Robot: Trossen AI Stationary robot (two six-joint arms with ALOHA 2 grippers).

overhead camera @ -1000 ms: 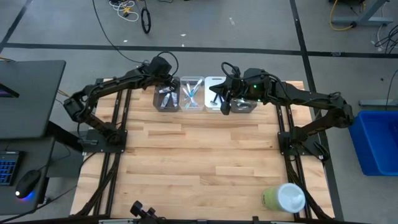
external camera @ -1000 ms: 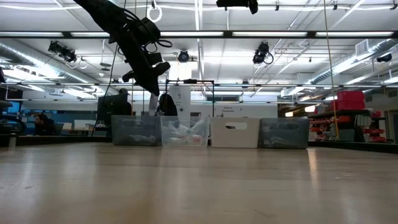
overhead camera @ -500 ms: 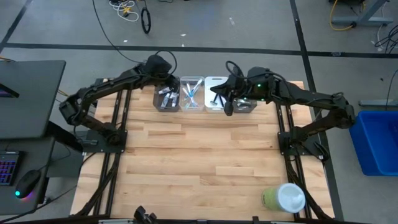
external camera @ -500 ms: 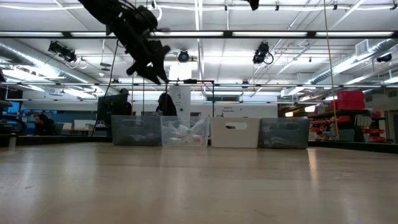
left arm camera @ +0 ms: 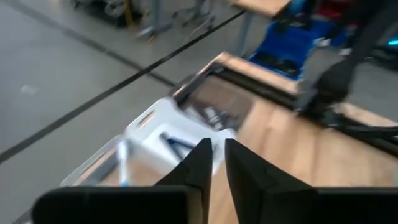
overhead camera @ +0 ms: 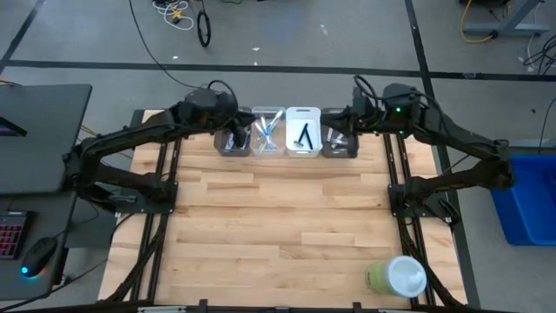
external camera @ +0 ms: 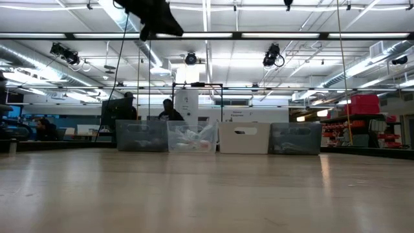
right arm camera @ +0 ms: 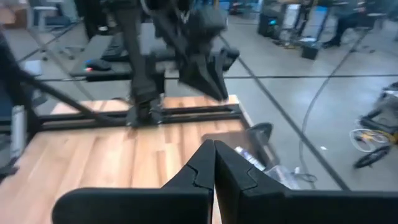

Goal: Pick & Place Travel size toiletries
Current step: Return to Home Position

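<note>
Left gripper empty, fingers all but together with a thin gap, raised over left black bin. Right gripper pinched together, empty, above right black bin. Toiletries inside the far-edge bins, including transparent bin and white bin. Green-and-white container at near right, well apart. Both arms stretched toward far edge. Low view crops arms, and bin contents are unclear there.

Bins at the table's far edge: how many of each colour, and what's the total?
Dark: 2, the left end bin and the right end bin
Transparent bin: 1
White bin: 1
Total: 4
</note>
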